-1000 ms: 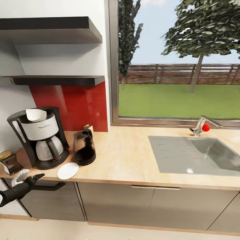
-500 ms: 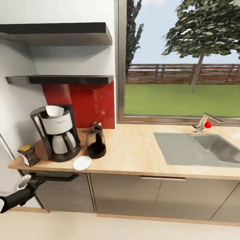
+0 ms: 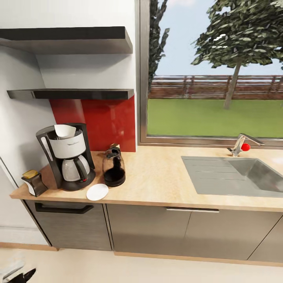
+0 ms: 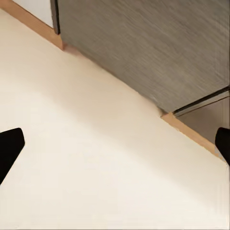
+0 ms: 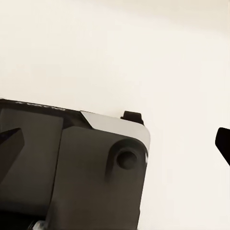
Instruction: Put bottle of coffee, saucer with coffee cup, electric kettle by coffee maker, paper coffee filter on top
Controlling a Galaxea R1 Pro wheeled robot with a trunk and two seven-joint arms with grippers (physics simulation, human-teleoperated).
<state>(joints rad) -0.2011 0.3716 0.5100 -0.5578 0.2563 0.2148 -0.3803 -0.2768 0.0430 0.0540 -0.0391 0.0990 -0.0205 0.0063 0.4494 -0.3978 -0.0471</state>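
On the counter the saucer lies bare beside the maker; the cup comes next. Left pincer gapes wide; the right probably too.

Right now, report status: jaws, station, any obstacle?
Both jaws open, empty. Filter on coffee maker; kettle, saucer, bottle beside it. Saucer bare.

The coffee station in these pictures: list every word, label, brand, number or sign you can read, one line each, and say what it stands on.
No text can be read.
Coffee maker: a faint dark mark on its white upper body, too small to read.
Bottle of coffee: pale label, too blurred to read.
Robot's dark body in the right wrist view: a thin line of marks along its top edge, illegible.
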